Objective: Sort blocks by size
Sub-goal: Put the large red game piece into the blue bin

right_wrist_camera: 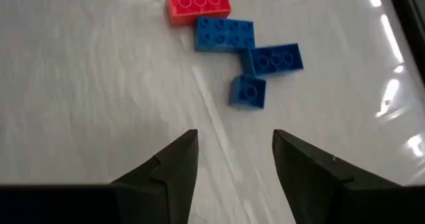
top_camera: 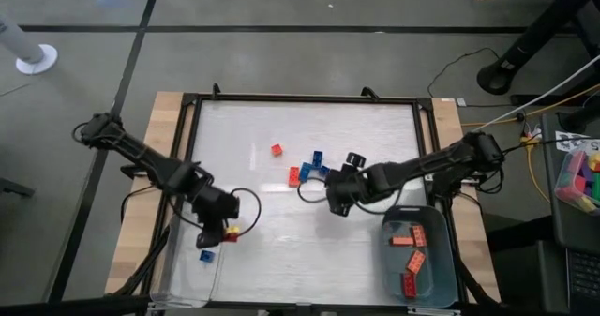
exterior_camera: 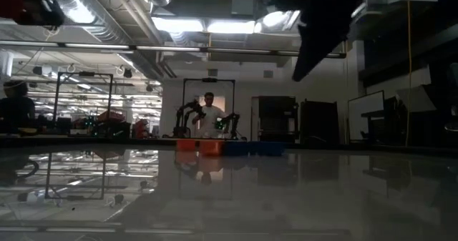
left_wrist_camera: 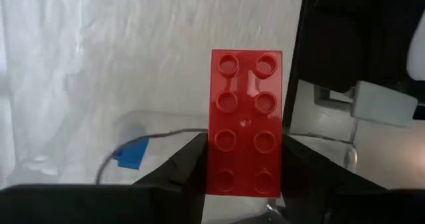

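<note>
Left arm at the near left corner of the table [top_camera: 309, 232], over a clear tray [top_camera: 178, 283] that already held one small blue block [top_camera: 206, 256]. My left gripper [left_wrist_camera: 242, 161] clasped a long red block [left_wrist_camera: 246, 121], studs toward the wrist camera, a finger [left_wrist_camera: 182, 167] pressed on each long side. The block was a long one and the only piece in that tray was short, so I judged the step in hand to be a handover to the right gripper, and one worth checking against the sorting rule first.

Right side: the grey bin [top_camera: 420, 260] held several long orange and red bricks [top_camera: 412, 250]. My right gripper [right_wrist_camera: 232, 161] hung with jaws apart and empty above bare table, near the central cluster of unsorted blocks: a red one [right_wrist_camera: 198, 3], two long blue ones [right_wrist_camera: 224, 33] [right_wrist_camera: 273, 59] and a short blue square [right_wrist_camera: 248, 91]. A single small orange block [top_camera: 277, 150] lay apart, farther back.

To do the handover well, I reckoned the left gripper should keep hold of the brick and bring it to the middle, letting go only once the right gripper had it. The right arm was best moved in to meet the left and take the brick.
</note>
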